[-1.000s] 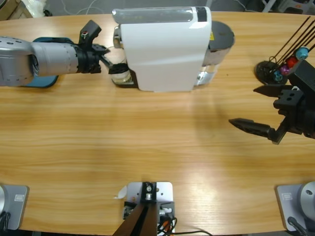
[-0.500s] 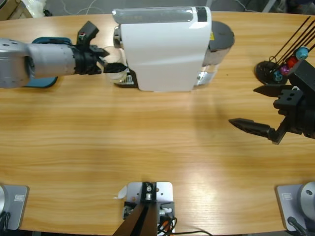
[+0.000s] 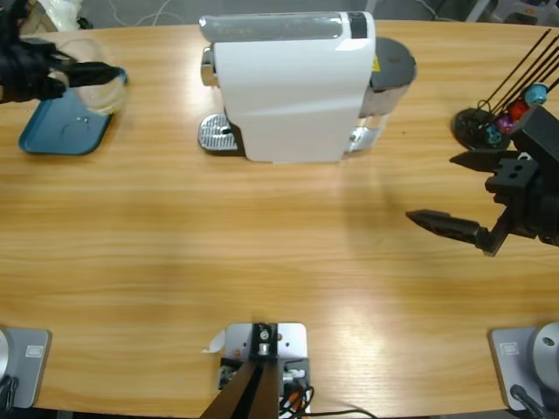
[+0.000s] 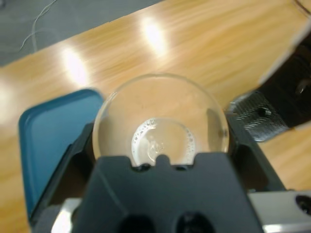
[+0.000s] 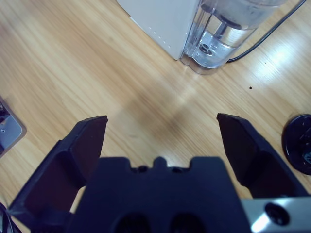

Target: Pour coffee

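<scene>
Gripping glass (image 4: 160, 131), left pincer (image 4: 160, 145) over blue tray (image 3: 61, 131)

One coffee machine (image 3: 293, 83), one glass (image 4: 160, 121), one blue tray (image 3: 61, 131), two tools.

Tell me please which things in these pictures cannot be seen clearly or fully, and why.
- Left gripper, high view: its arm is cut off by the left edge.
- Glass: blurred in the high view; in the left wrist view the gripper body hides its lower part, so the amount of coffee cannot be told.
- Blue tray: partly under the gripper and glass.
- Coffee machine: its spout is hidden by its own white body.
- Right gripper: open, holding nothing.
</scene>
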You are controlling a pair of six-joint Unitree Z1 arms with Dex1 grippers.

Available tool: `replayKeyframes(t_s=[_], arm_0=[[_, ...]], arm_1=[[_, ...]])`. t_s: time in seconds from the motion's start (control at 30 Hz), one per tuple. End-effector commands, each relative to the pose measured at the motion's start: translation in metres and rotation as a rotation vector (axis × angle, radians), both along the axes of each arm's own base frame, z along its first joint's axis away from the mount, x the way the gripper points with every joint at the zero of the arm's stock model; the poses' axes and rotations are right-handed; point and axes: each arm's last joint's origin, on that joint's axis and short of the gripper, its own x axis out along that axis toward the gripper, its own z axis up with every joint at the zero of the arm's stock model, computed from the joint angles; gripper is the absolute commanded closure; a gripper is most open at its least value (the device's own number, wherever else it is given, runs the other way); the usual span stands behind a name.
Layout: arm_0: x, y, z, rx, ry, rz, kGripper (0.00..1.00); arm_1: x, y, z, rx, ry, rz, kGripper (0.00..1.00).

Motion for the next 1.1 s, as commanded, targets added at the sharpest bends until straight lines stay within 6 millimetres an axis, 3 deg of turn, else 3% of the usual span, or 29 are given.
replayKeyframes(t_s=[0.03,0.1,0.4,0.57,0.67,0.7,0.73,0.77,0.8,0.87,1.1], arm_0=[[0.009,0.046,-0.033,-0.015,0.127,0.239,0.864],[0.018,0.056,-0.047,-0.009,0.172,0.283,0.715],[0.056,0.089,-0.084,-0.026,0.136,0.403,0.717],[0.064,0.097,-0.11,-0.041,0.168,0.444,0.717],[0.066,0.098,-0.113,-0.048,0.177,0.449,0.706],[0.066,0.099,-0.113,-0.049,0.187,0.453,0.565],[0.064,0.099,-0.113,-0.055,0.199,0.459,0.299],[0.06,0.099,-0.114,-0.066,0.209,0.464,0.097],[0.056,0.097,-0.113,-0.078,0.214,0.456,0.017],[0.044,0.086,-0.104,-0.087,0.195,0.418,0.004],[-0.016,0.078,-0.02,-0.093,0.033,0.37,0.004]], arm_1=[[-0.001,0.0,-0.004,-0.032,0.004,0.009,0.0],[-0.001,0.0,-0.004,-0.032,0.003,0.008,0.0],[-0.001,0.0,-0.003,-0.03,0.0,0.009,0.0],[-0.002,-0.001,-0.003,-0.028,-0.003,0.009,0.0],[-0.003,-0.002,-0.002,-0.025,-0.009,0.007,0.0],[-0.003,-0.002,-0.002,-0.023,-0.011,0.006,0.0],[-0.003,-0.003,-0.001,-0.023,-0.013,0.005,0.0],[-0.003,-0.003,-0.001,-0.023,-0.013,0.005,0.0],[-0.003,-0.003,-0.001,-0.023,-0.013,0.005,0.0],[-0.003,-0.003,-0.001,-0.023,-0.013,0.005,0.0],[-0.004,-0.003,-0.001,-0.02,-0.017,0.006,0.0]])
